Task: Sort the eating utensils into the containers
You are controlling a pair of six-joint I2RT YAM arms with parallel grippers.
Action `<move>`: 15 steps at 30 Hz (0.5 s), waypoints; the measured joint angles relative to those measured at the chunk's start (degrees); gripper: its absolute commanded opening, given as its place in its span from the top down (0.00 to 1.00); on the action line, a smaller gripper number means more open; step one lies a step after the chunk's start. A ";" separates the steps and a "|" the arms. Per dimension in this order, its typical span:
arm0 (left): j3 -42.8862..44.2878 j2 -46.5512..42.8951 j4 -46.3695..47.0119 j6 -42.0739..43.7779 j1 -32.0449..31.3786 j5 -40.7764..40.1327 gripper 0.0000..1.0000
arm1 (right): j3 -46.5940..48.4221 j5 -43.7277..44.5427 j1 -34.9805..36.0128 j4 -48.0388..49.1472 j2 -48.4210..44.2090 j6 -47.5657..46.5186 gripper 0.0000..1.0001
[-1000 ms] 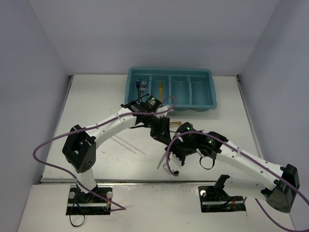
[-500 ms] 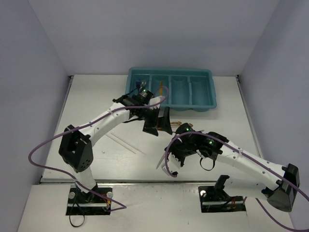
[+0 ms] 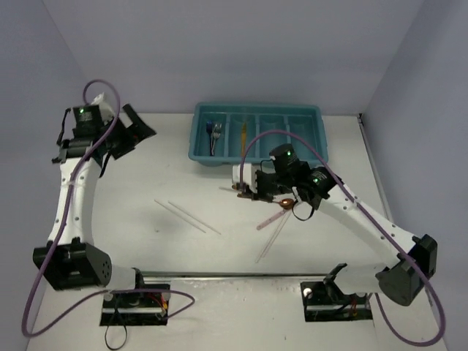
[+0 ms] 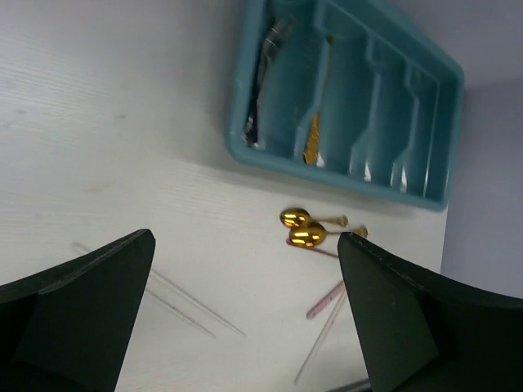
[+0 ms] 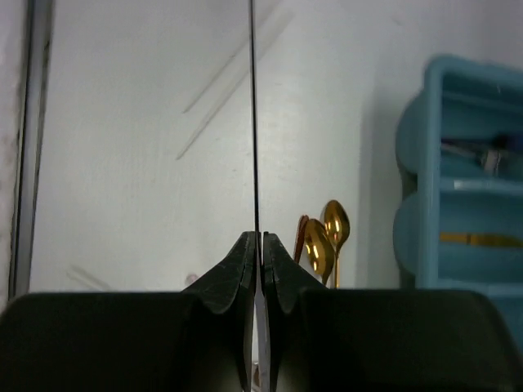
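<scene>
**A:** Which of your hands had the piece just then?

**B:** My right gripper [image 5: 256,241]. Its fingers were pressed together on a thin utensil [image 5: 252,122]. I saw it edge-on, so I could not tell what kind it was. My left gripper [image 4: 245,237] hung wide apart and empty over the far left of the table [image 3: 146,183], well away from everything.

**A:** And where was the tray from that hand?

**B:** The teal tray [image 3: 256,107] lay just beyond my right gripper, toward the back wall and a little to my right. The right arm was plainly the nearer one.

**A:** How did the piece lie?

**B:** Its long axis ran out from my fingertips toward my left, roughly along the tray's near wall, while the compartments ran front to back. So it was crosswise to them. I judged it would need turning before it could lie down in a slot.

**A:** What else was out on the table?

**B:** Two gold spoons [image 5: 327,241] lay just beside that hand, with pink sticks [image 3: 272,223] near them and pale sticks [image 3: 186,216] further to my left. Silver pieces [image 3: 213,133] sat in the leftmost compartment and a gold piece [image 3: 243,133] in the next.
</scene>
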 measured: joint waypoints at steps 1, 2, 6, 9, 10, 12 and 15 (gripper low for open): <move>-1.49 -1.30 0.43 -0.18 2.39 -1.06 0.04 | 1.77 -0.23 -2.90 2.44 2.21 5.49 1.00; -2.88 -2.51 0.65 -0.21 3.60 -2.23 0.04 | 3.72 -0.15 -5.15 4.78 4.57 10.92 1.00; -8.07 -7.27 1.32 0.17 4.40 -5.38 0.04 | 13.49 3.71 -11.76 13.34 15.47 32.68 1.00; -10.78 -9.68 1.59 0.40 3.80 -6.11 0.04 | 22.99 11.69 -13.27 16.26 23.88 46.43 1.00; -11.30 -10.09 1.64 0.49 3.74 -6.22 0.04 | 25.64 13.94 -13.34 17.63 26.21 50.00 1.00; -12.14 -10.62 1.74 0.63 3.70 -6.49 0.04 | 30.73 17.88 -13.60 18.63 30.47 56.61 1.00; -13.58 -11.28 2.26 0.90 3.70 -6.97 0.04 | 39.96 22.01 -14.04 20.07 38.11 63.71 1.00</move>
